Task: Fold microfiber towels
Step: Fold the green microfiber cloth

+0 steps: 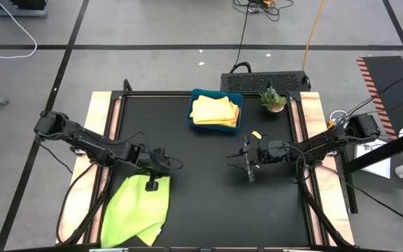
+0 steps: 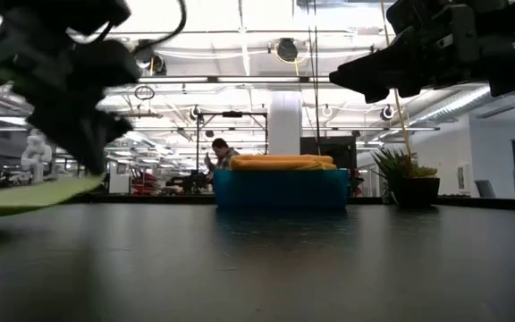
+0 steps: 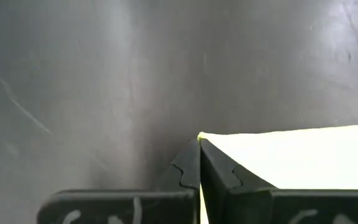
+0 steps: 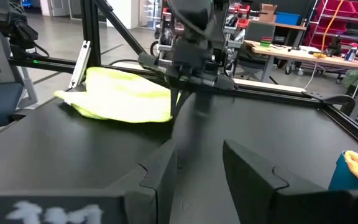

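On black matte tabletop (image 1: 208,210), left gripper (image 1: 153,180) pinches shut on the lime-green microfiber towel's (image 1: 137,210) corner to fold it, while right gripper (image 1: 249,165) waits half-open, empty.

1. Left arm (image 1: 93,143): matte black, jointed segments, blocky base housing at the table's edge; thin black cables loop around the wrist.
2. Left gripper (image 1: 152,185): two dark grey flat fingers (image 3: 188,171) with stepped, notched inner edges; faint white handwritten marks on the finger carriage.
3. Right arm (image 1: 327,138): matte black, same build; black cables trail from its base, small orange spot near the shoulder.
4. Right gripper (image 1: 248,166): dark fingers (image 4: 160,174) with notched profile; smudged white markings on the carriage.
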### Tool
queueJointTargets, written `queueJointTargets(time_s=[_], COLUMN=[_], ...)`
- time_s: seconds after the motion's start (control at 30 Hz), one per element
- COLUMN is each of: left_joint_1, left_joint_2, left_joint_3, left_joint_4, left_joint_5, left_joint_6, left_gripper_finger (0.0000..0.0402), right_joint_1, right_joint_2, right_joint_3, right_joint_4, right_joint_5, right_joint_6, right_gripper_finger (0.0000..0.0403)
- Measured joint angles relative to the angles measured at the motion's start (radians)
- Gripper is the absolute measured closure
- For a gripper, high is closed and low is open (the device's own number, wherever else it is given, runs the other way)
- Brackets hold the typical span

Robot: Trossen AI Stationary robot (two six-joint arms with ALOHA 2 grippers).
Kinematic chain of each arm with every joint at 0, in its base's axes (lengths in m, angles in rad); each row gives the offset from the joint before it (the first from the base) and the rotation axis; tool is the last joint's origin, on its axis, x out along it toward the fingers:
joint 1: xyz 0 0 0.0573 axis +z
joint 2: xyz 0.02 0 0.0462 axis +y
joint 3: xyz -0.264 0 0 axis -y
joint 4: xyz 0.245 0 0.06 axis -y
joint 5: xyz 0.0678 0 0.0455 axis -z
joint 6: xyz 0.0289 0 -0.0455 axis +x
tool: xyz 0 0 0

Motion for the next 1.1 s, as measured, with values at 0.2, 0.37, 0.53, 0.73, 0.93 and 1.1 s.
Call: queueJointTargets(time_s=[0.2,0.37,0.53,0.73,0.93,1.1], left_joint_1=[0.000,0.009,0.025,0.051,0.091,0.119], left_joint_2=[0.000,-0.002,-0.003,-0.003,-0.003,-0.003], left_joint_3=[0.191,0.336,0.425,0.489,0.519,0.521], left_joint_4=[-0.123,-0.109,-0.110,-0.087,-0.066,-0.060], left_joint_5=[-0.096,-0.208,-0.327,-0.403,-0.445,-0.460], left_joint_6=[0.148,0.294,0.378,0.452,0.494,0.506], left_gripper_finger=[0.0401,0.0401,0.0401,0.0401,0.0401,0.0401], right_joint_1=[0.000,0.000,0.000,0.000,0.000,0.000], right_joint_2=[0.000,0.000,0.016,0.121,0.309,0.421], right_joint_3=[0.000,0.000,0.001,0.024,0.119,0.163], right_joint_4=[0.015,0.079,0.068,0.067,0.067,0.022], right_joint_5=[0.000,-0.001,-0.005,-0.005,-0.006,-0.006], right_joint_6=[0.000,0.033,0.109,0.201,0.282,0.325], right_gripper_finger=[0.0277,0.0277,0.0277,0.0270,0.0237,0.0203])
